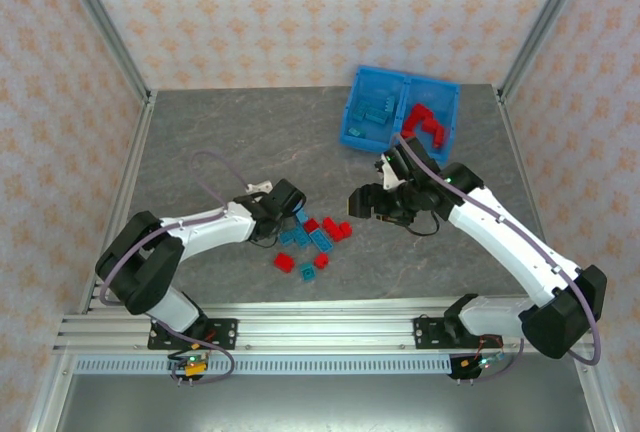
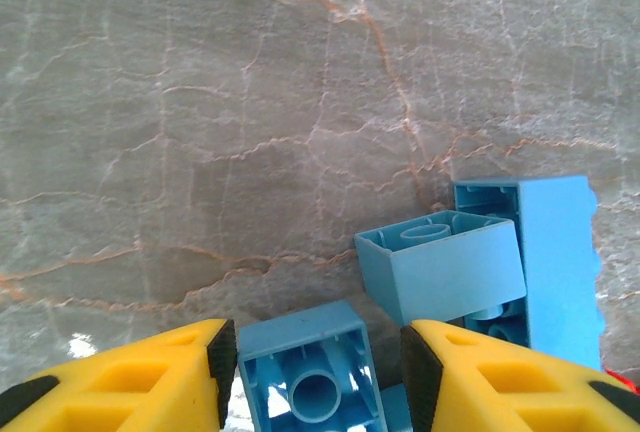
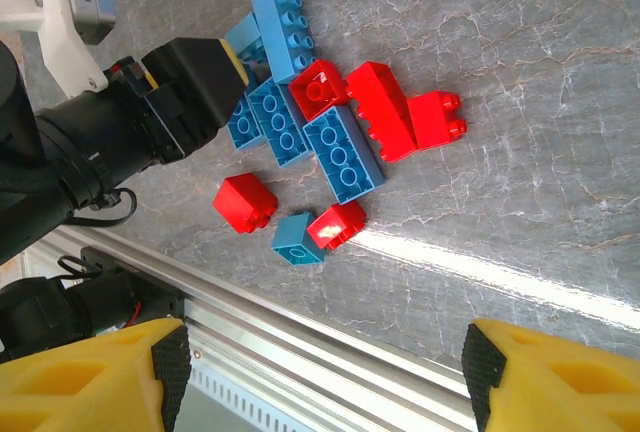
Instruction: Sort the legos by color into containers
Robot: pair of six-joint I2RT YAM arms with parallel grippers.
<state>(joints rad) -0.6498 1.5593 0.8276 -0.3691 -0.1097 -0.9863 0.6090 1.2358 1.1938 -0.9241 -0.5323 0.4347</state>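
At the legos [image 1: 312, 242], left tool [image 2: 315, 350] straddles a light blue brick [image 2: 300, 377]; right tool [image 3: 325, 354] gapes empty.

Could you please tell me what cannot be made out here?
- Left wrist: whether the left hand grips the light blue brick; bottom edge cuts both off.
- Top: that grip, hidden under the hand's black body.
- Top: bricks in the bin, too small to count.

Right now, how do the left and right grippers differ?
The left gripper is down in the brick pile; the right gripper hangs above the table, back from the pile. The left jaws stand narrow, flanking an upturned blue brick, and a firm grip is unclear; the right jaws stand wide with nothing between them. Both have yellow fingers and face the pile.
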